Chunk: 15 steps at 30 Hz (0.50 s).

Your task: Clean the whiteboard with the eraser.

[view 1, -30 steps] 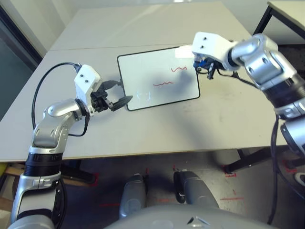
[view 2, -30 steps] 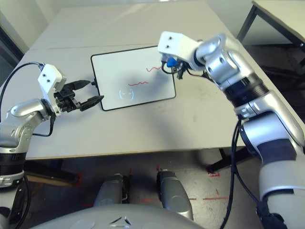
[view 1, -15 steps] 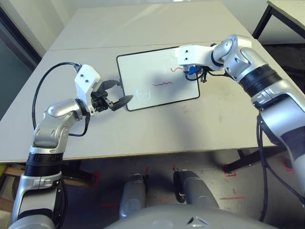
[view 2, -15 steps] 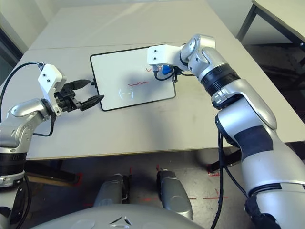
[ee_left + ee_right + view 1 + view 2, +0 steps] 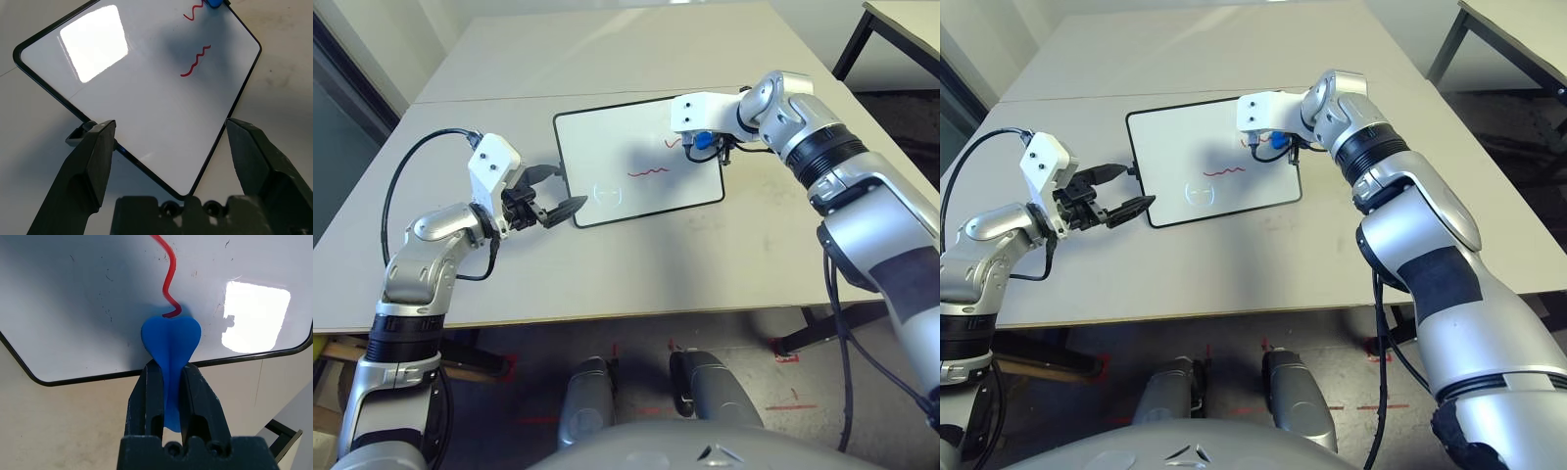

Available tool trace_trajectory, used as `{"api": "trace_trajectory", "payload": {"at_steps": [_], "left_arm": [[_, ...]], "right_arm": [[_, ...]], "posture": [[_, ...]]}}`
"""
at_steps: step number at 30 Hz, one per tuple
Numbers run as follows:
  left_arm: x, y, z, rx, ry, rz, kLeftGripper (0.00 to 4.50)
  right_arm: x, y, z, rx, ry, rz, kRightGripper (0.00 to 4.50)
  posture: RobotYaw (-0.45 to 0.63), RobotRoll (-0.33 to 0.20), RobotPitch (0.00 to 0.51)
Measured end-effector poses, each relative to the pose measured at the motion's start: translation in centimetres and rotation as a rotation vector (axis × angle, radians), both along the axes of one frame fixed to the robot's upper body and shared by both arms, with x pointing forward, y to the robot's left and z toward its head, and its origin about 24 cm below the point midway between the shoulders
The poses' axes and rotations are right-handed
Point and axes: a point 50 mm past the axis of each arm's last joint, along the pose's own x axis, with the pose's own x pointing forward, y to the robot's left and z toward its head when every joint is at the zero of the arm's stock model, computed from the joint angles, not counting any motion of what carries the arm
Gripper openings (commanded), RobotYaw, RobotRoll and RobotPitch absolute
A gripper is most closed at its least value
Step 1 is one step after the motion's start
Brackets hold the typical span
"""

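The whiteboard (image 5: 636, 162) lies flat on the table, black-framed, with two red squiggles (image 5: 648, 171) on it. My right gripper (image 5: 170, 382) is shut on the blue eraser (image 5: 170, 340), whose broad end presses on the board at the end of the upper red squiggle (image 5: 168, 289), near the board's right edge. The eraser (image 5: 702, 140) shows blue under the white wrist housing. My left gripper (image 5: 558, 191) stands open at the board's left edge, its fingers (image 5: 90, 161) straddling the near left corner and a grey side knob (image 5: 77, 137) without touching.
The grey table (image 5: 607, 264) has free room in front of the board and behind it. A second table (image 5: 906, 24) stands at the far right, with a gap between the two.
My right arm has swung left, bringing the eraser from beyond the board's right edge onto the board at the upper squiggle. The left gripper has stayed put.
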Motion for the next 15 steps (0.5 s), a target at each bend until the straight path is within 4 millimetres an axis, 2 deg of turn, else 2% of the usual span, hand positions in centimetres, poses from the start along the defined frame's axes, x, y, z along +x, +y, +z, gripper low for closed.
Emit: {"api": "trace_trajectory", "payload": {"at_steps": [7,15], "left_arm": [[0.0,0.0,0.0,0.0,-0.003,0.006,4.5],[0.0,-0.1,0.0,-0.001,-0.007,0.012,4.5]], "right_arm": [[0.1,0.5,-0.2,-0.009,-0.006,0.0,0.22],[0.1,2.4,-0.1,0.002,-0.008,0.043,0.22]], "posture": [[-0.04,0.0,0.075],[-0.03,0.0,0.069]]}}
